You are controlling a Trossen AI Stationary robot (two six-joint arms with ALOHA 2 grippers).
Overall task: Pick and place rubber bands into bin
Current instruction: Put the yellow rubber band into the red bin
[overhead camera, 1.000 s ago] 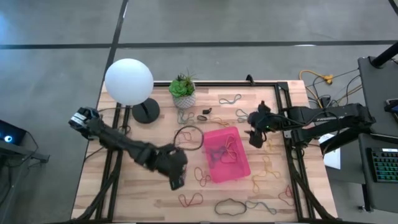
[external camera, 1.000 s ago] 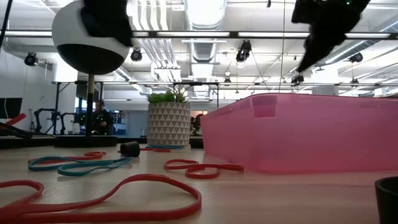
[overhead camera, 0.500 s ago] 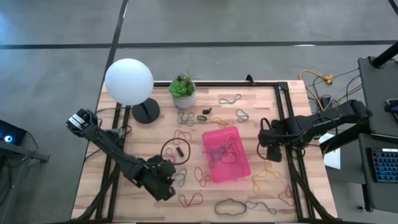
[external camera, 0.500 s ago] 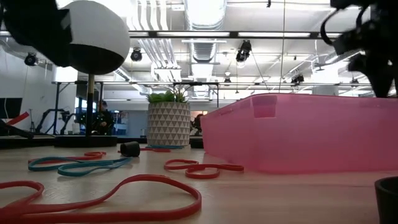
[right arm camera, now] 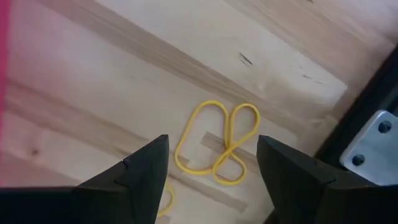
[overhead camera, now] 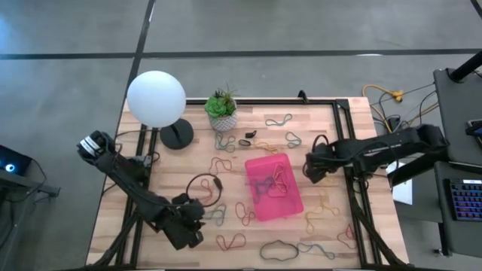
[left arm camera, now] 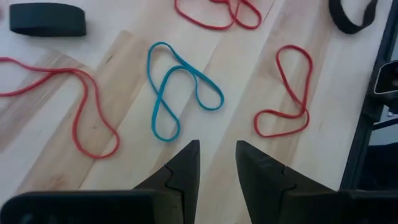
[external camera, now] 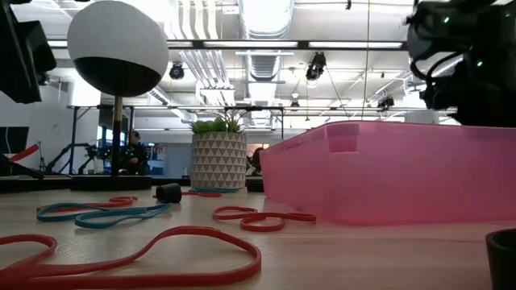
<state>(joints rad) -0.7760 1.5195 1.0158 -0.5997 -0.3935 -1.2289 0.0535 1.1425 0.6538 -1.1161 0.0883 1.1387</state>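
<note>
the pink bin [overhead camera: 275, 187] sits near the middle of the wooden table [overhead camera: 173, 169], with a few rubber bands [overhead camera: 273, 183] already lying inside it. more bands are scattered around the bin on every side.

the left gripper [overhead camera: 188, 223] is at the near-left of the bin, well apart from it, low over the table. its jaws stand a narrow gap apart and hold nothing; in the left wrist view bare wood shows between the fingers [left arm camera: 184, 171]. just beyond those fingers lie a blue band [left arm camera: 177, 90] folded into two loops and a red band [left arm camera: 291, 93] beside it, both untouched. a black band [overhead camera: 205, 186] lies off the near side of the bin.

the right gripper [overhead camera: 309, 167] hangs just off the bin's right side, close to its wall. its jaws are spread wide and empty. in the right wrist view a yellow band [right arm camera: 217, 144] twisted into loops lies on the wood between and beyond the fingers [right arm camera: 140, 177], with the pink edge of the bin at one side.

a white globe lamp [overhead camera: 157, 98] and a potted plant [overhead camera: 222, 110] stand on the far side of the bin, toward the table's far-left corner.
</note>
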